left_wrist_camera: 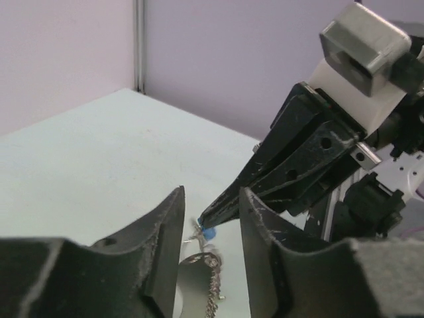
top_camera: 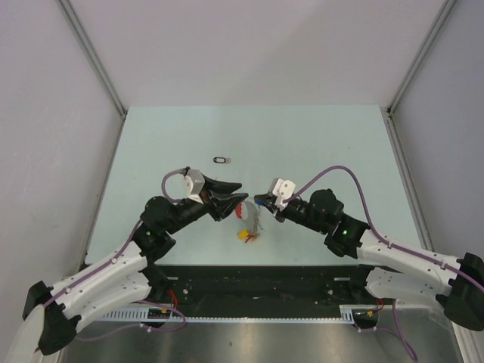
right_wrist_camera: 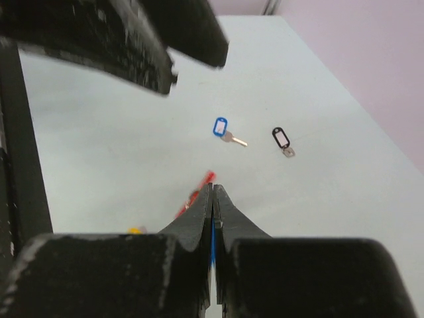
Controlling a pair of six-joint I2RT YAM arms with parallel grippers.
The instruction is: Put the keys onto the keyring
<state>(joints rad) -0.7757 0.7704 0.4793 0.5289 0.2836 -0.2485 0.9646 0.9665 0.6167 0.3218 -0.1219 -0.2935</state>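
Pale green table (top_camera: 325, 144), grey walls round it. A black-tagged key (top_camera: 221, 159) lies flat toward the far side, well apart from both arms. In the right wrist view a loose blue-tagged key (right_wrist_camera: 222, 128) lies near it, not touching. I can't find that one from the top camera.

The arms meet nose to nose mid-table. The left gripper (top_camera: 233, 201) has its fingers partly open, and I can't see anything clamped between them. It crosses the top of the right wrist view as a dark blur, blocking part of the table behind.

The right gripper (top_camera: 259, 201) is pressed together on the held blue-tagged key (left_wrist_camera: 209, 233). Only a sliver of blue tag shows at the tips, and the metal part is too small to make out. In the left wrist view the right tips poke into the gap between the left fingers.

The keyring (top_camera: 249, 224) hangs in the air between the two arms, just nearer the bases than both tips. Its red band (right_wrist_camera: 199, 187) and a yellow tag (top_camera: 242, 236) are visible. In the left wrist view its metal sits low between the left fingers, just under the held blue tag
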